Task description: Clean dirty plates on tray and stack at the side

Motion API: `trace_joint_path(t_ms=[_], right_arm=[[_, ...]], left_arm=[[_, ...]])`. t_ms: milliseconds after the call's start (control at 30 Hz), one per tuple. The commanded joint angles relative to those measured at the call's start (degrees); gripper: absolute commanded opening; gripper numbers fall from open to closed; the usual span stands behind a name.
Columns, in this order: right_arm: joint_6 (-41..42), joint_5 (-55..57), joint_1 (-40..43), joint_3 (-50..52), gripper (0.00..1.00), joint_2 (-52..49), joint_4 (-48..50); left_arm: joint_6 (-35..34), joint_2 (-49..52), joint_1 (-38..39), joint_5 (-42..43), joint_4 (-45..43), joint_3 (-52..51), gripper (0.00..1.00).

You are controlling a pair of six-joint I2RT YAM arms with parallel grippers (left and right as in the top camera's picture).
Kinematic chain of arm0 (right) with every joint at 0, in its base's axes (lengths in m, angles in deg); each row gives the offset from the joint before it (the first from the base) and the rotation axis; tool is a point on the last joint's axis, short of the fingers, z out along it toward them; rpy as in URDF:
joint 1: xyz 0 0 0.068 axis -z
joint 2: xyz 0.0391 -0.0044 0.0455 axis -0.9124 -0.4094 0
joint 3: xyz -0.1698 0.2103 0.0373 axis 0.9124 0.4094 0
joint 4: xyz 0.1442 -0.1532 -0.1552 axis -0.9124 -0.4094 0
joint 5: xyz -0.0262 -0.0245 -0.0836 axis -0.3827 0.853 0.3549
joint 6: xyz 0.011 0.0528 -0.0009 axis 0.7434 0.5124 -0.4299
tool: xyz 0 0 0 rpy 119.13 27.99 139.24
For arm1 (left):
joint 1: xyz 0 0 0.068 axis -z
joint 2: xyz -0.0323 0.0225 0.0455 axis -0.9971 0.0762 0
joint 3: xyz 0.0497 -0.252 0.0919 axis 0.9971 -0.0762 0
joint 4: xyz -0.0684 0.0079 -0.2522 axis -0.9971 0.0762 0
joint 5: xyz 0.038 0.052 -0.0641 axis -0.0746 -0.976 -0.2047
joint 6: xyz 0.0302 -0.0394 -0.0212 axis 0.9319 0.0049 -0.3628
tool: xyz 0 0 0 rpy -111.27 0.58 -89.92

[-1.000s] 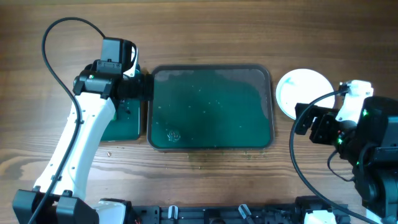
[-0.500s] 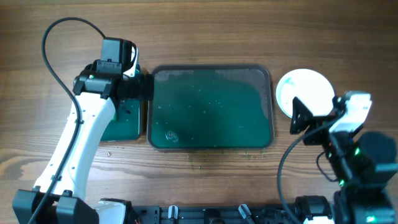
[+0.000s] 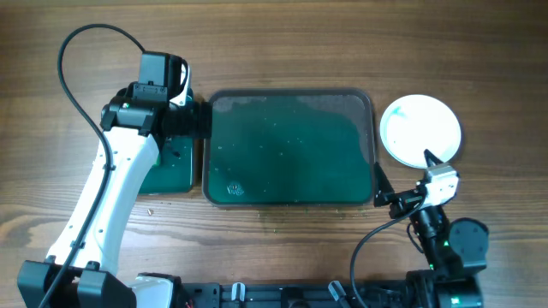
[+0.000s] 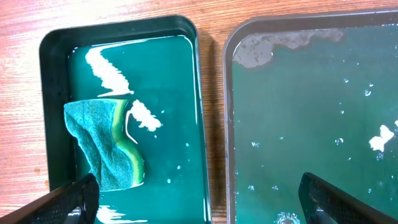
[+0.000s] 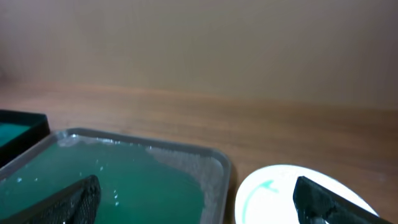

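1. The tray [image 3: 291, 150] carries no plate; only drops of water and some pale foam [image 4: 255, 53] in one corner lie on its green floor. I judge the cleaning and stacking to be at its end, or very near it.
2. The plates [image 3: 420, 128] sit on the table [image 3: 282, 43] just beside the right short side of the tray, apart from its rim. From above they look like one round white disc, so I cannot tell how many are in the stack.
3. The top plate is white, but the right wrist view shows a thin teal curve near its edge. I cannot say whether this is dirt or only a reflection.
4. The left claw [image 4: 199, 180] is spread wide and holds nothing. It hangs over the border between the tray and the smaller tray [image 4: 174, 93], where the sponge [image 4: 102, 149] lies in water.
5. The right claw [image 5: 196, 182] is also spread wide and empty, high above the table near the front right corner of the tray.
6. The next move, in my opinion, is to check that teal mark. If it is dirt, the plate needs a wipe with the sponge; otherwise both arms may go to rest.
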Motion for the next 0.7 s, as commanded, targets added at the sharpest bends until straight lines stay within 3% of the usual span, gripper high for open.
trace_joint_path(t_ms=[0,400,667], right_arm=[[0.7,-1.5,-0.5,4.6,1.0,3.5,1.6],[-0.2,-0.5,-0.5,6.7,1.0,6.4,11.7],[-1.3,-0.4,-0.5,6.6,1.0,6.4,5.6]], left_arm=[[0.9,0.1,0.1,0.5,0.0,0.5,1.0],[0.9,0.1,0.1,0.5,0.0,0.5,1.0],[0.9,0.1,0.1,0.5,0.0,0.5,1.0]])
